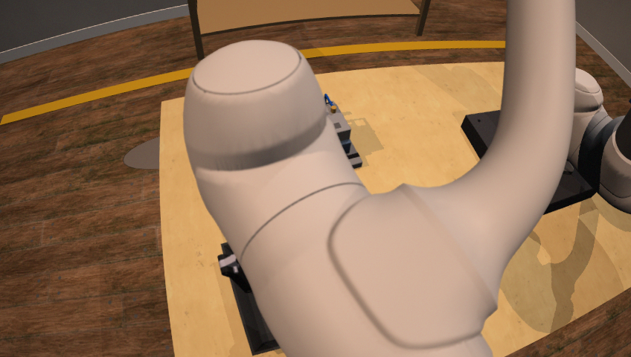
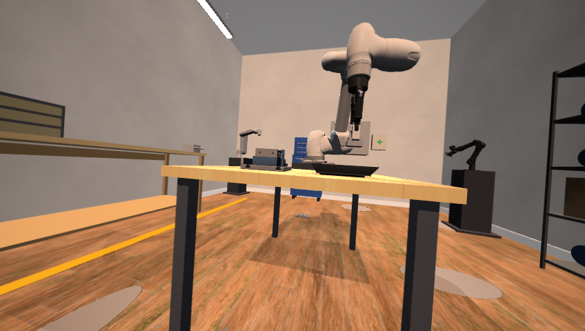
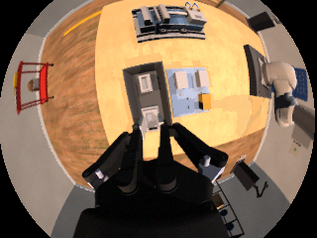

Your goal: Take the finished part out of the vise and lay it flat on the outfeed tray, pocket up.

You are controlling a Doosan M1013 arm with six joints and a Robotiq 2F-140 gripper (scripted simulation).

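My gripper (image 2: 356,122) (image 3: 152,120) is shut on the small light grey finished part (image 3: 151,119). It hangs high above the dark outfeed tray (image 2: 328,169) (image 3: 133,114) and points straight down. In the wrist view the part sits over the near half of the tray, and another light grey shape (image 3: 146,82) shows on the tray floor further in. The vise (image 2: 266,158) (image 3: 168,19) (image 1: 344,132) stands apart at the far side of the table. In the top view the arm hides the gripper and most of the tray (image 1: 250,309).
A blue mat (image 3: 188,74) with a few small pieces lies right of the tray. The arm's base stands on a black plate (image 1: 482,126) at the table's far right. The table (image 2: 312,182) stands on a wooden floor; a red cart (image 3: 34,86) is off to the left.
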